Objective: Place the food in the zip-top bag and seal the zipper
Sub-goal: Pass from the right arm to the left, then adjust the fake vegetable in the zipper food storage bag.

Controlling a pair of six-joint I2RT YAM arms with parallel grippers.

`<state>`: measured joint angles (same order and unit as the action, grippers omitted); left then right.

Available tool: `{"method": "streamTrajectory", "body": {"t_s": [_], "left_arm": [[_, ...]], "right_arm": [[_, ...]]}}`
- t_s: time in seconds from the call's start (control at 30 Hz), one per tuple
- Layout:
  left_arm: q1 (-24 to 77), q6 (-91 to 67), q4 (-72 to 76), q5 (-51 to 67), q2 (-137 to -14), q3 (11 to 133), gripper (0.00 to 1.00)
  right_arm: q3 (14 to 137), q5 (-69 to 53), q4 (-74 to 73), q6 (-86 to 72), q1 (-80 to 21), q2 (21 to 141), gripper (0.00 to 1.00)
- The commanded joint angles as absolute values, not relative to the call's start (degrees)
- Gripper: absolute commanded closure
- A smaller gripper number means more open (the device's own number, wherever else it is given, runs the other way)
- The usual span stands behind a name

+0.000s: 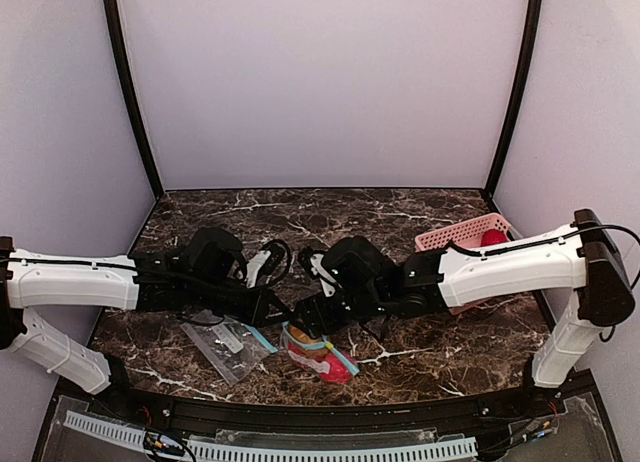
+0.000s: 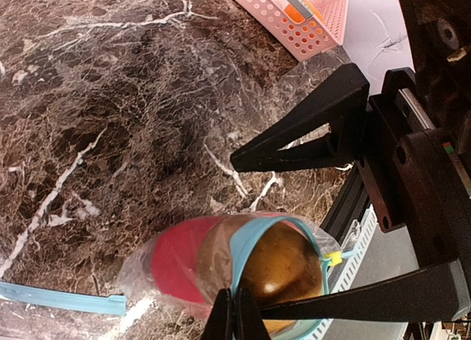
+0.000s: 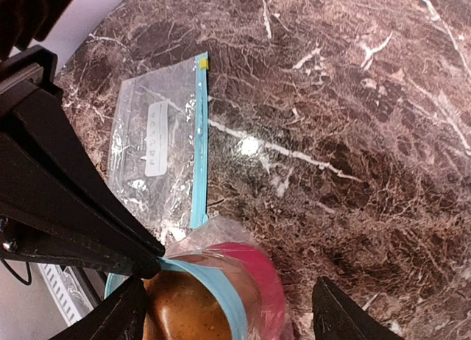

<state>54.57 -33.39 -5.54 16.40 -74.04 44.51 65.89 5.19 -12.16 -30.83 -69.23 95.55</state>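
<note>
Both wrist views cut off the zip-top bag (image 2: 140, 272), lying near the table's (image 1: 400, 207) front edge with a brown piece (image 2: 283, 270) and a red piece (image 2: 176, 263) inside. Left gripper (image 2: 235, 312) is clamped on its zipper (image 2: 243, 244); right gripper (image 3: 232, 290) stands spread over the mouth, holding nothing. A flat empty bag (image 3: 158, 141) lies just beside; pink basket (image 1: 465, 232) well apart

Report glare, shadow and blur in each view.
Top external: soft, even light, no hard shadows on the marble table. Left wrist: small highlight on the brown food piece in the zip-top bag. Right wrist: bright glare spot on the table; the right gripper is a black silhouette.
</note>
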Motion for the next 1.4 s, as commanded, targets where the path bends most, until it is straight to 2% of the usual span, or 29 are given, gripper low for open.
{"method": "streamTrajectory", "body": {"t_s": [0.0,0.47,0.67,1.37], "left_arm": [[54.8,-33.9,-4.4,16.9,-73.3,43.7,0.99],[54.7,-31.9,-7.5,14.9,-73.0,46.5,0.99],[54.7,-31.2,-8.5,14.5,-73.3,47.4,0.99],[53.9,-30.9,-8.9,14.4,-72.8,47.5,0.99]], "right_arm": [[68.1,6.8,-16.6,-34.0,-70.4,98.4,0.26],[67.4,11.0,-26.2,-36.3,-70.9,99.2,0.3],[67.9,11.3,-29.9,-36.9,-71.0,99.2,0.35],[67.2,9.7,-32.9,-37.6,-71.0,99.1,0.49]]}}
